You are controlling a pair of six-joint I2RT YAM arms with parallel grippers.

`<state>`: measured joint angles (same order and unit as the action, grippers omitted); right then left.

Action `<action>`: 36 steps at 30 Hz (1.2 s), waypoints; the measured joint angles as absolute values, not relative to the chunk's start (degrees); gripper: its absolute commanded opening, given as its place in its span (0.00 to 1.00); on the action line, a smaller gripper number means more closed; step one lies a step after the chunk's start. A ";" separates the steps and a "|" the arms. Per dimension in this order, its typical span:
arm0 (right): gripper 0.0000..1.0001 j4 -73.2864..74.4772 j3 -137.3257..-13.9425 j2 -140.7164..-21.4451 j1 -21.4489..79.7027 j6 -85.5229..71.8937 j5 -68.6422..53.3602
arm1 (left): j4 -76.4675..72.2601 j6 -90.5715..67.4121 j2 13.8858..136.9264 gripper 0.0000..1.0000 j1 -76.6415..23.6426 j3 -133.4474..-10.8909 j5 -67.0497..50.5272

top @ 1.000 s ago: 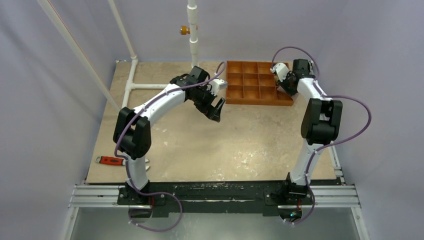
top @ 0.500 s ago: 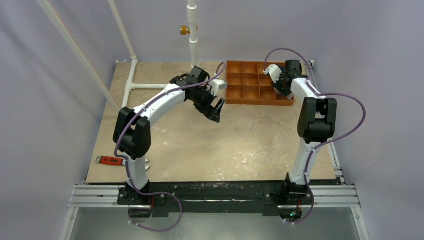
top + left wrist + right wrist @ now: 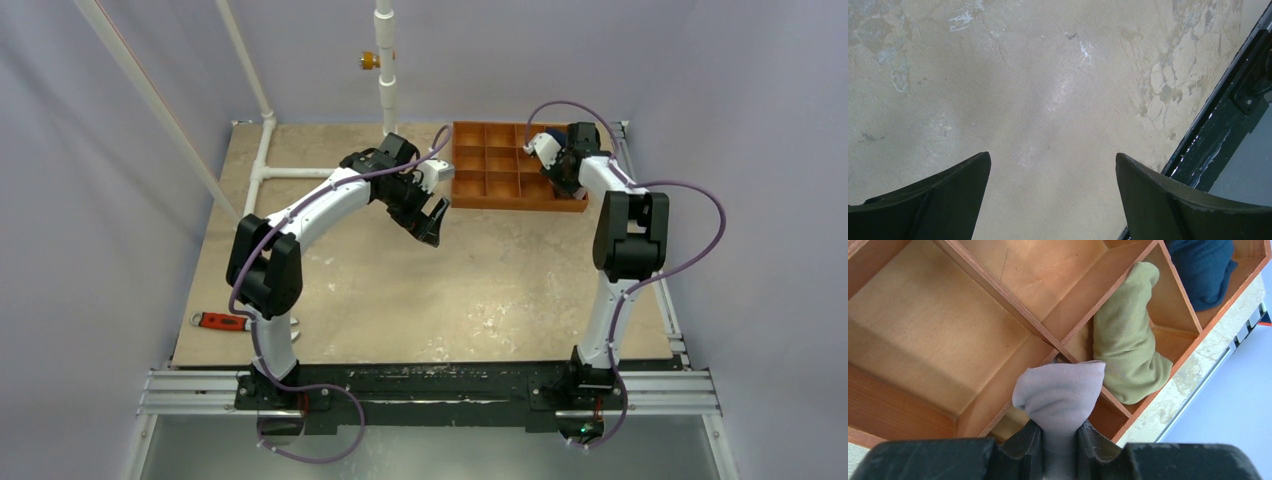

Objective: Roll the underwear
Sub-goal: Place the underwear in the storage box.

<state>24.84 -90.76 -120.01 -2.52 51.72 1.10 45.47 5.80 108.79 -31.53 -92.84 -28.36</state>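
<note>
Crowding the underwear (image 3: 1060, 390): olive bundle (image 3: 1125, 340), divider (image 3: 1098, 295).

Lower end of underwear (image 3: 1060, 387) hidden (inside right end effector (image 3: 1059, 432)).

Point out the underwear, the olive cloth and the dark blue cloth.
underwear (image 3: 1060, 390): right wrist view, bunched middle.
olive cloth (image 3: 1125, 335): right wrist view, middle of bundle.
dark blue cloth (image 3: 1204, 267): right wrist view, visible centre.

White arm links (image 3: 320, 205), black joints (image 3: 265, 275), purple cables (image 3: 723, 222); dark matte curved gripper fingers (image 3: 1168, 200).
</note>
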 measured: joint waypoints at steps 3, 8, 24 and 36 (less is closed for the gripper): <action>0.00 24.86 -90.80 -120.07 -2.59 51.68 0.71 | 45.52 5.80 108.79 0.94 -31.53 -92.84 -28.40; 0.00 26.46 -92.66 -121.80 -2.63 51.48 0.54 | 45.58 5.80 108.79 0.94 -31.53 -92.84 -28.45; 0.07 40.21 -106.02 -130.47 -2.66 51.72 0.84 | 46.09 5.82 108.79 0.93 -31.53 -92.84 -28.95; 0.54 40.14 -106.74 -130.65 -4.56 48.69 -3.16 | 46.39 5.82 108.79 0.92 -31.51 -92.84 -29.41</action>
